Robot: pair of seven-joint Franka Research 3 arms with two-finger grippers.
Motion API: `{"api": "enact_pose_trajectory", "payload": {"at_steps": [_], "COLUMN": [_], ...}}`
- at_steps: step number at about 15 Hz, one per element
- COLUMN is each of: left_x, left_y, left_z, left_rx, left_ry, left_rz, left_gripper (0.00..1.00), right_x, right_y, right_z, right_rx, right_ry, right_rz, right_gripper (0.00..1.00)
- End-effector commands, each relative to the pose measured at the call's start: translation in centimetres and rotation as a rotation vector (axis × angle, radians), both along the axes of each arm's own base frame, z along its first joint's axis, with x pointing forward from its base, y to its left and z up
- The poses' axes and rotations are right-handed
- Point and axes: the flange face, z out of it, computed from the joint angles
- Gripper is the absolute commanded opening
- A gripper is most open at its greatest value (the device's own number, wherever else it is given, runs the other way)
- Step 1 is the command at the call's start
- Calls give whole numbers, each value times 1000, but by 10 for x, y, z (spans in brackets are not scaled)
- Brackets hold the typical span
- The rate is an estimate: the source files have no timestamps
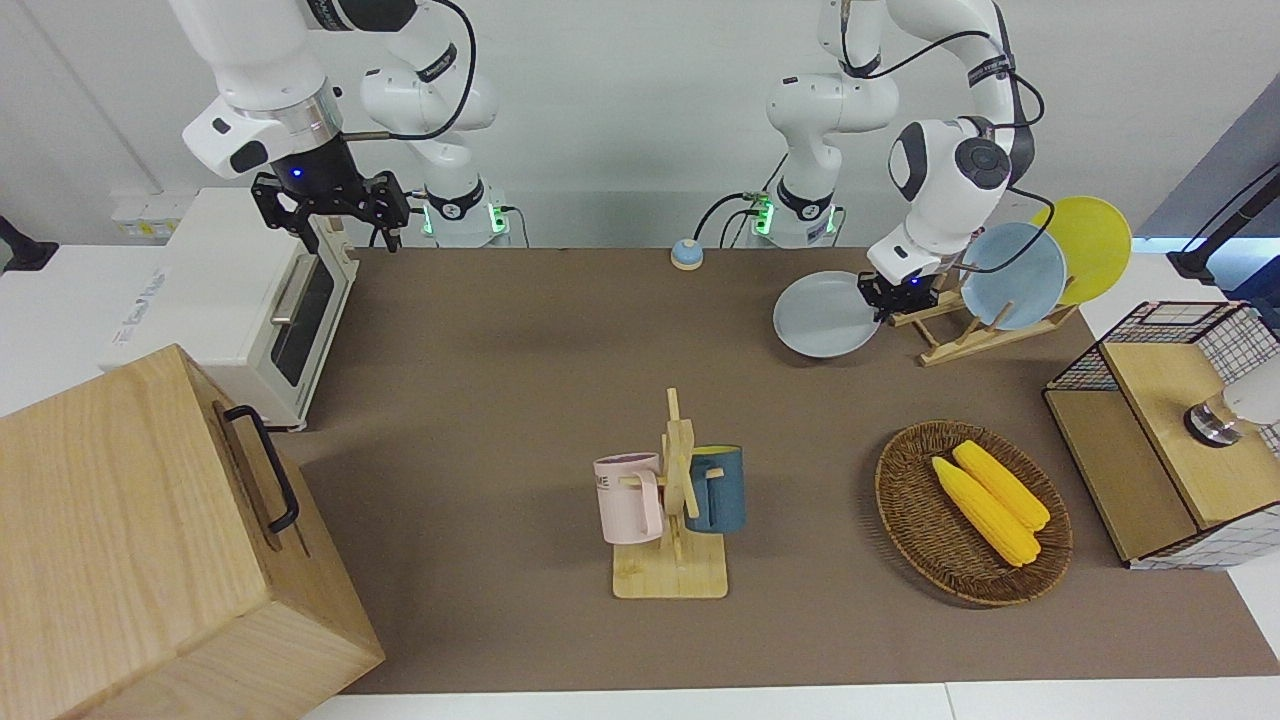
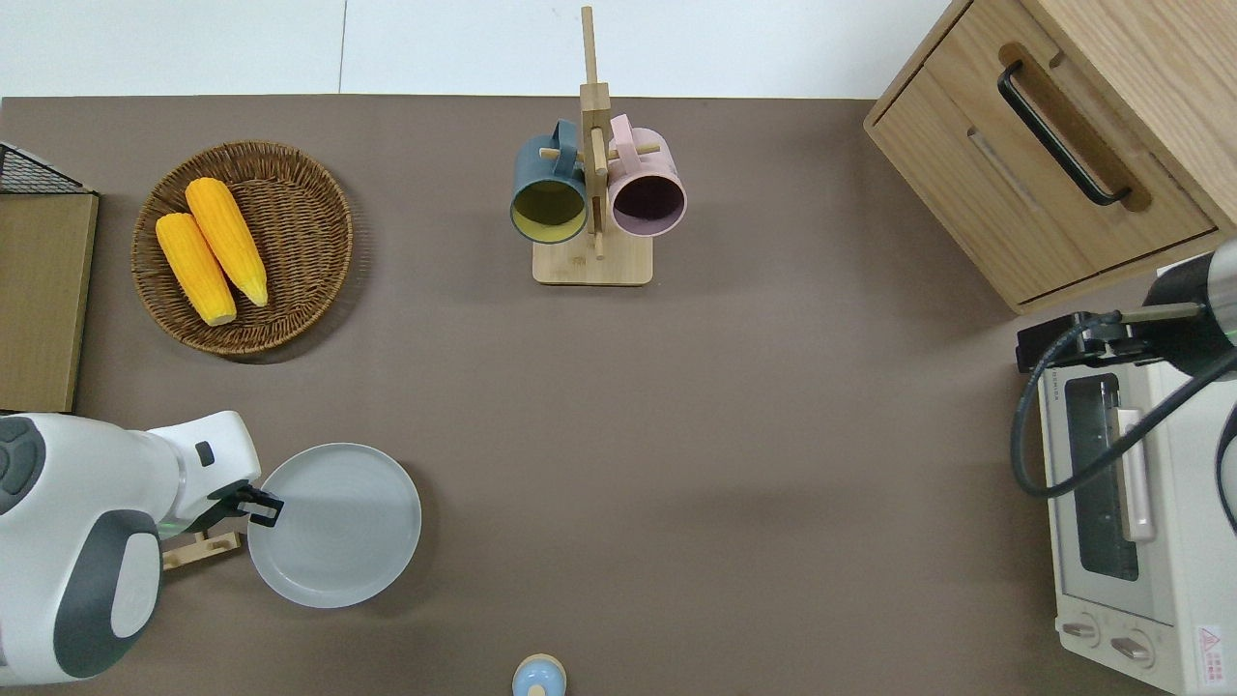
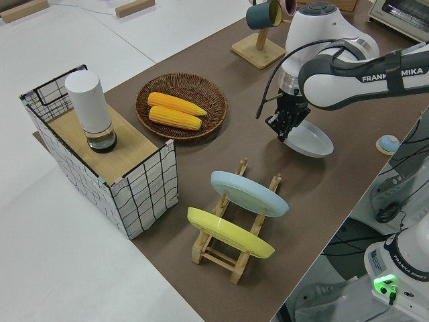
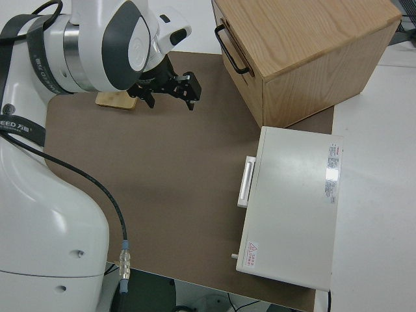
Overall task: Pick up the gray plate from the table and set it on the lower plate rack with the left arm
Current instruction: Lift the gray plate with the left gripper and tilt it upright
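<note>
The gray plate [image 1: 825,315] is held by its rim in my left gripper [image 1: 893,297], which is shut on it. The plate hangs slightly tilted just above the table, beside the lower plate rack [image 1: 985,335]. The overhead view shows the plate [image 2: 333,527] with the gripper [image 2: 253,506] at the edge nearest the rack's end [image 2: 198,549]. The left side view shows the gripper [image 3: 287,127], the plate [image 3: 310,139] and the rack [image 3: 231,258]. The rack's slots nearest the plate are free. My right gripper [image 1: 340,225] is parked and open.
A light-blue plate [image 1: 1012,275] and a yellow plate [image 1: 1090,245] stand in the rack. A wicker basket [image 1: 905,500] with two corn cobs, a mug stand [image 1: 675,575], a wire crate [image 1: 1160,330], a toaster oven [image 1: 230,290], a wooden cabinet [image 1: 150,540] and a small bell [image 1: 686,254] are on the table.
</note>
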Motion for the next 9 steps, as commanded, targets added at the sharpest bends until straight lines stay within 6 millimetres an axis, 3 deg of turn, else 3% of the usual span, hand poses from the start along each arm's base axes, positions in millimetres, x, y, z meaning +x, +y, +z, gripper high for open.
{"api": "enact_pose_trajectory", "payload": {"at_steps": [1,9], "left_x": [0,4], "left_y": [5,36], "left_z": [37,115], "left_rx": [13,25], "left_ry": [20,59], "left_rz": [6,60], "left_gripper": [0,0], "right_x": [0,0], "right_y": [1,1], "right_z": [3,3], "right_rx": [3,3], "right_ry": [-5,-5], "right_rz": [-2,-2], "right_gripper": [983,983]}}
